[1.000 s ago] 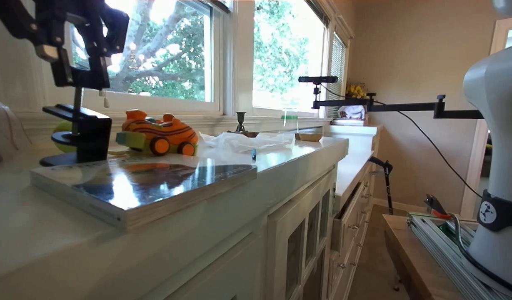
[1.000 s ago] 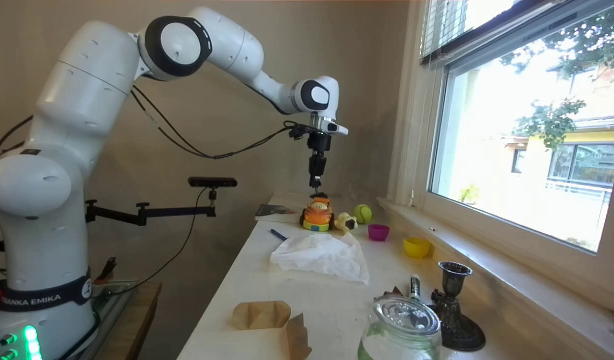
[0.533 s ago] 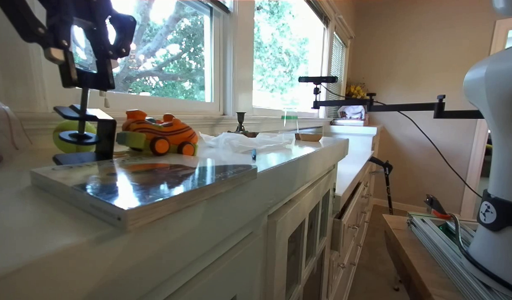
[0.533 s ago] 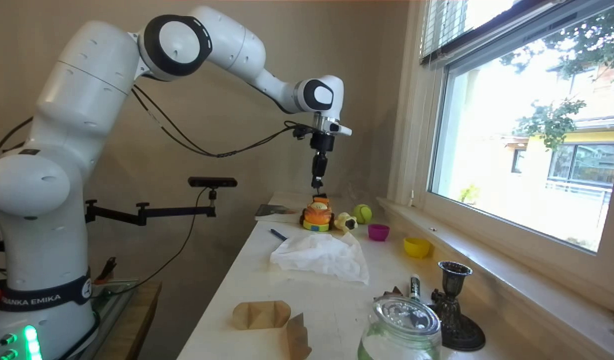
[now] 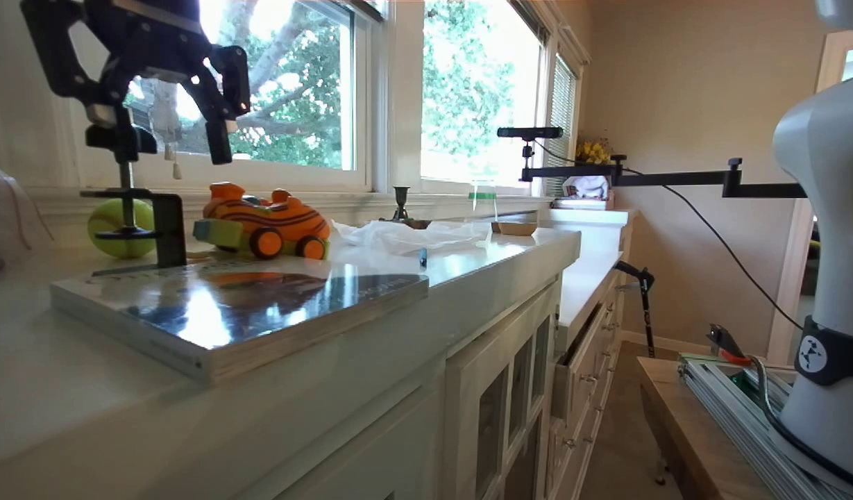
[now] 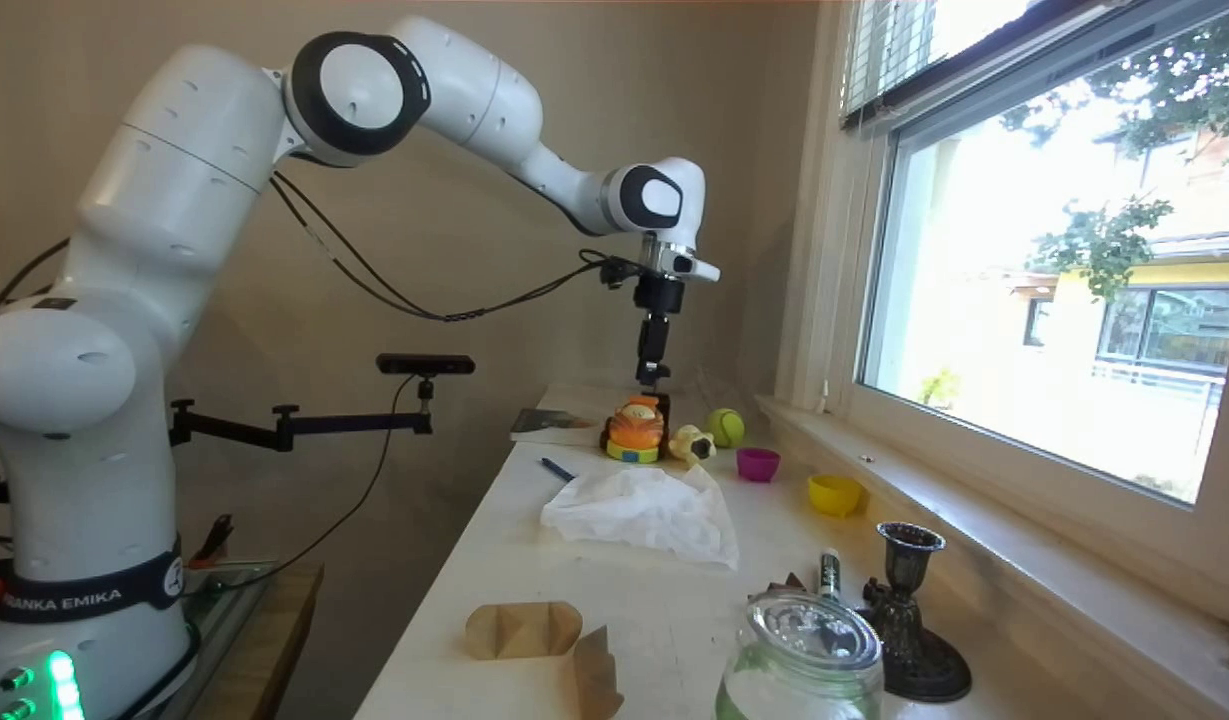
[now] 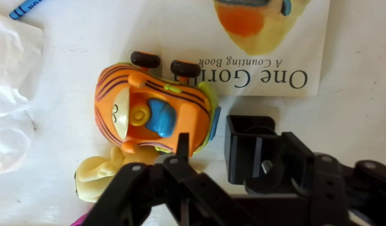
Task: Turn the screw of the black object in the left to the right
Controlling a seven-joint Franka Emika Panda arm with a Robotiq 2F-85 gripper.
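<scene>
Screw (image 5: 125, 175) stands upright in the black object (image 5: 169, 232), the hand (image 5: 173, 147) at its knob (image 5: 100, 138) now spread, earlier drawn together.

In an exterior view, we note toy car (image 6: 634, 430) partly hiding black object (image 6: 663, 402) toward far edge of surface (image 6: 494, 580).

- Below the black claw (image 5: 173, 147), a black clamp (image 5: 171, 229) with silver screw (image 5: 125, 176) (its knob (image 5: 146, 142), too, is black).
- Near the claw, an orange toy car (image 5: 265, 223) with dark stripes.
- Farther from the claw, a magenta cup (image 6: 757, 465) and yellow cup (image 6: 834, 496).
</scene>
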